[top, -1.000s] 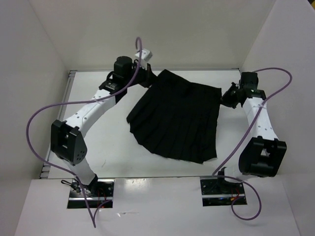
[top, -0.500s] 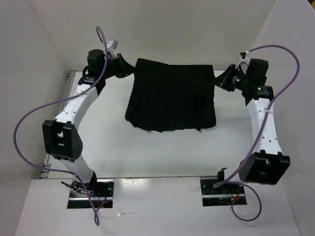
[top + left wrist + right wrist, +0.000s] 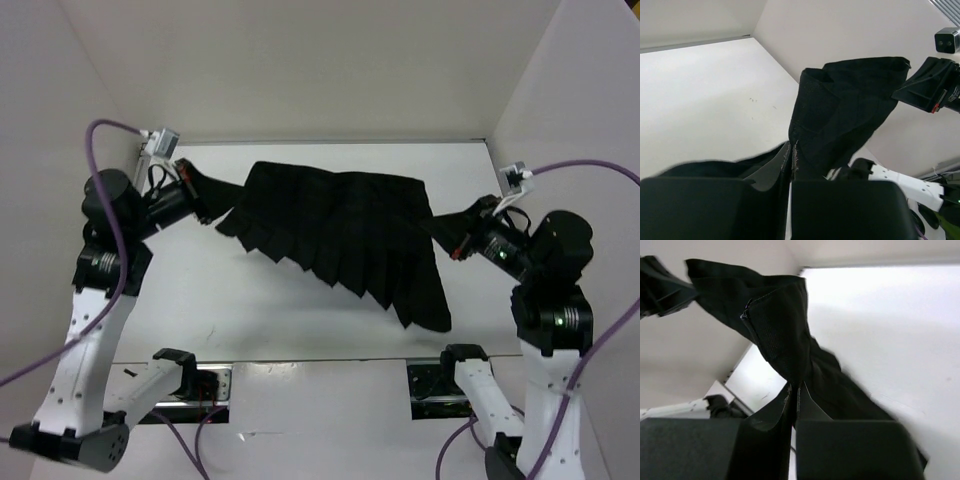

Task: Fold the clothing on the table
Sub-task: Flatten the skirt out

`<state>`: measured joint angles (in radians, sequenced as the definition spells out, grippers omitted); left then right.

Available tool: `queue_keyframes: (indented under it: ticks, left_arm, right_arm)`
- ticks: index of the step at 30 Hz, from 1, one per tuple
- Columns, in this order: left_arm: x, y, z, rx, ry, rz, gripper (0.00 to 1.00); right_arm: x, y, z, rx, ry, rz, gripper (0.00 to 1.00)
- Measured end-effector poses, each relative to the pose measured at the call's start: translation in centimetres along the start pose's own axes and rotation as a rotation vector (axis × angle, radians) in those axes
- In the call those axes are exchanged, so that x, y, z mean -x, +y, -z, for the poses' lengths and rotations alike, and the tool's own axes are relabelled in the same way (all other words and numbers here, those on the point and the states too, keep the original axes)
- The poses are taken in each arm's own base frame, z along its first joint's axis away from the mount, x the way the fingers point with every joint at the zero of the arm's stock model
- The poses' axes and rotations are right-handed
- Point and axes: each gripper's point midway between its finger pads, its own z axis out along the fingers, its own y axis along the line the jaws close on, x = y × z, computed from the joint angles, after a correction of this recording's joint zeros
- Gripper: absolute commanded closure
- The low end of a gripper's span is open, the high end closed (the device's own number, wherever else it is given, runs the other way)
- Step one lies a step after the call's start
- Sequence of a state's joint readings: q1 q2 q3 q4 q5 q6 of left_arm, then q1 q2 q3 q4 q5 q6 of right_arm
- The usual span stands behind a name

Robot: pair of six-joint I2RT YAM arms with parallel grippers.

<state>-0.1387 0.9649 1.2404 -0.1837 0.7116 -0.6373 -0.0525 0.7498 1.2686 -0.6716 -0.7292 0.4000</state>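
Large flat white rect. table (image 3: 300,310), matte top, sits btwn plain white upright walls (image 3: 560,70). Black pleated skirt of soft matte fabric (image 3: 340,235) is spread over the table's middle-to-far part, stretched side to side btwn the two grippers. Waistband edge lies toward the table's far side. Pleats fan down toward the table's near edge, reaching lowest at the near-right. Wrist views show the waistband end pulled taut in the air above the table top; can't tell whether the hem touches the table.

White & black left arm (image 3: 88,320) rises off the table's near-left; right arm (image 3: 548,390) off the near-right.

Left gripper (image 3: 205,195), over the table's far-left part: jaws pinched tight on the skirt's left waistband corner, fabric bunched at the tips. Right gripper (image 3: 445,235), over the table's right side: jaws likewise clamped closed on the right waistband corner.
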Motion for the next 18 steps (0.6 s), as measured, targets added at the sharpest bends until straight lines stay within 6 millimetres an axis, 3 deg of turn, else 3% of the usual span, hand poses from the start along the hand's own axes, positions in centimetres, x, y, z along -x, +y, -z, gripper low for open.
queue_keyframes:
  ticks: [2,4,7,9,12,15,16,18]
  left_arm:
    - [-0.4,-1.6,1.6,-0.007,-0.004,-0.003,1.0]
    - [-0.5,-2.5,2.6,-0.003,-0.013,0.001,1.0]
    - [-0.7,-1.0,1.6,0.036,0.001,0.043,1.0]
    - [-1.4,2.4,-0.6,0.095,0.041,0.099,1.0]
    - [-4.1,10.1,-5.0,0.22,0.128,0.214,1.0]
    - [-9.4,19.5,-8.5,0.376,0.23,0.367,1.0]
    - [-11.7,22.5,-9.1,0.433,0.267,0.425,0.89]
    - [-15.1,27.0,-9.5,0.52,0.32,0.513,0.74]
  right_arm:
    - [-0.3,2.2,1.4,0.049,-0.023,0.015,1.0]
    - [-0.5,3.2,1.8,0.076,-0.022,-0.004,1.0]
    - [-0.8,1.6,0.1,0.055,0.016,-0.075,1.0]
    - [-1.7,-1.3,-2.5,0.011,0.074,-0.156,1.0]
    - [-4.0,-8.0,-7.9,-0.111,0.188,-0.302,0.99]
    - [-7.8,-16.0,-12.8,-0.264,0.305,-0.443,0.8]
    - [-9.1,-18.4,-14.0,-0.313,0.341,-0.484,0.69]
    - [-12.0,-23.0,-16.0,-0.413,0.404,-0.548,0.63]
